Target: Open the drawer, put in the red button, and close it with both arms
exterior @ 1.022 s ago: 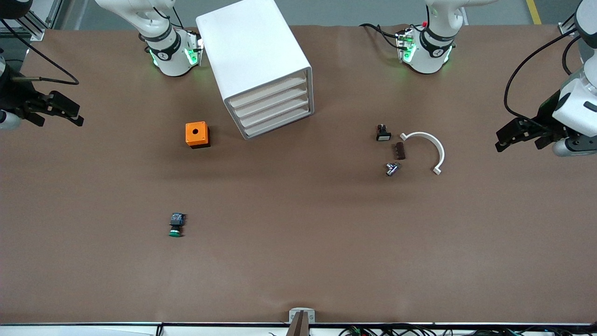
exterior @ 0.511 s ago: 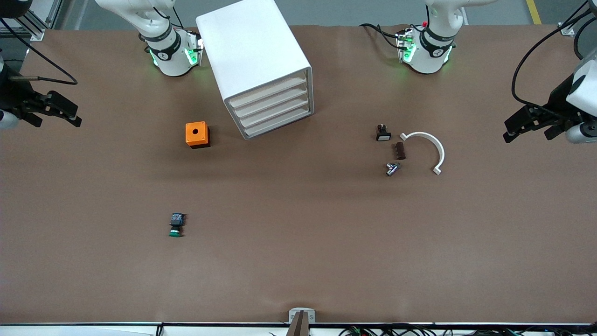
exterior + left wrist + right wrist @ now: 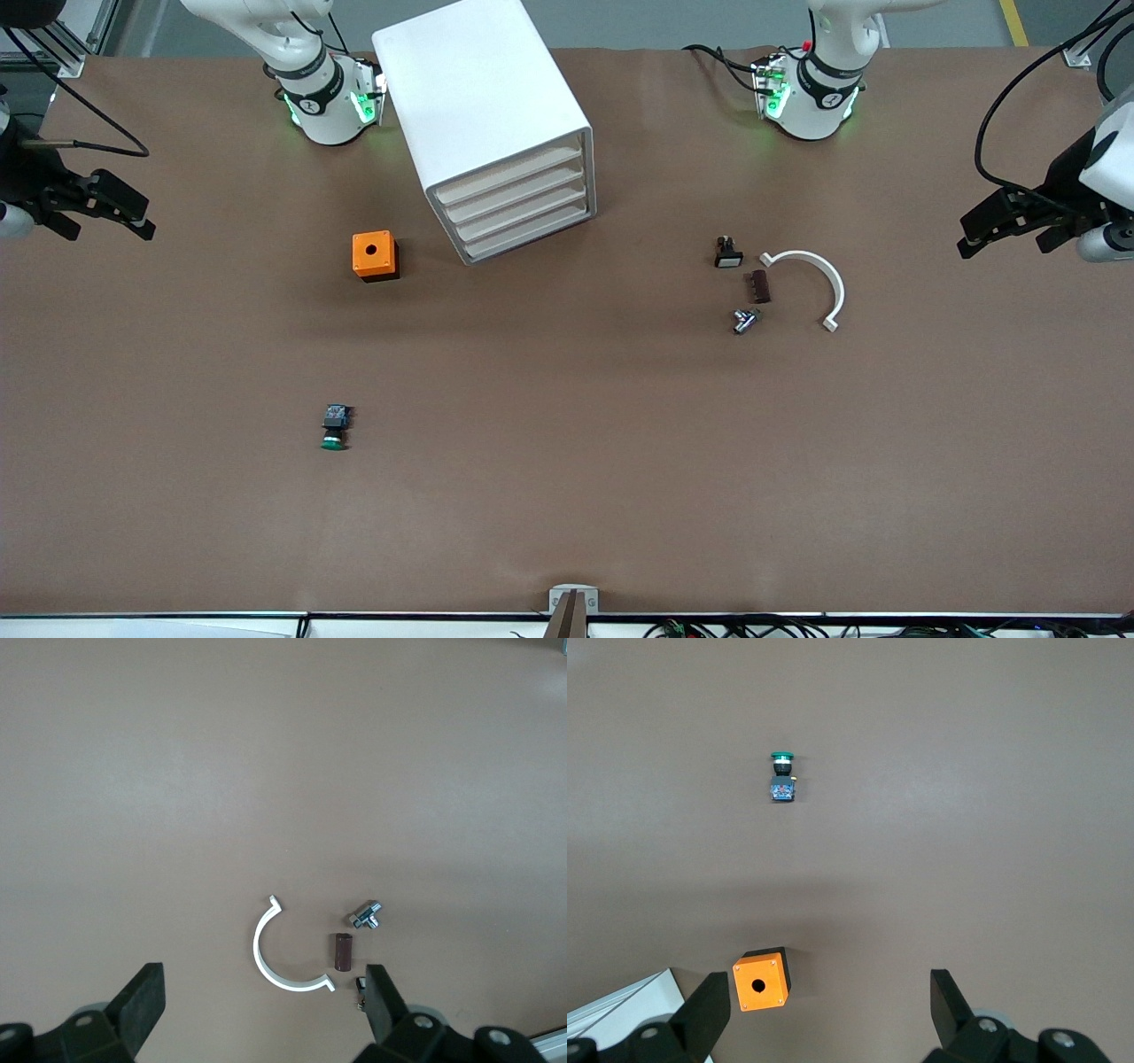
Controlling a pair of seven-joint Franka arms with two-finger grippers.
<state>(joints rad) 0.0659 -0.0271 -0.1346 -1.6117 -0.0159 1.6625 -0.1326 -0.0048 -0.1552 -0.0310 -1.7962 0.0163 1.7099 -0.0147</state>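
Front view shows the white drawer cabinet (image 3: 483, 106) standing at the bench (image 3: 567, 514) edge where the arm bases stand, nearer the right arm's base. All four drawer fronts (image 3: 518, 208) sit flush and none is pulled out.

You will find no red button on the open bench in any view. That fits two readings: the button already lies inside a shut drawer, or it is somewhere the cameras do not reach. The pictures do not settle which, so I pass no verdict on progress.

The left pincer (image 3: 1005, 241) hangs over the bench edge at the left arm's end, fingers spread wide and holding nothing. The right pincer (image 3: 111, 230) hangs over the edge at the right arm's end, likewise spread and holding nothing. Neither is near the cabinet.

Other items:
- An orange box (image 3: 375, 255) with a hole in its top stands just beside the cabinet's front corner.
- A green-capped button (image 3: 334, 428) lies well apart from it, nearer the front camera.
- Toward the left arm's end a white arc (image 3: 819, 275), a dark block (image 3: 760, 286), a metal fitting (image 3: 744, 320) and a small switch (image 3: 727, 252) lie close together.
- The switch's cap looks pale rather than red, though it is too small to be sure.

Nothing lies directly in front of the drawers. The orange box is the only thing close to a drawer's path.
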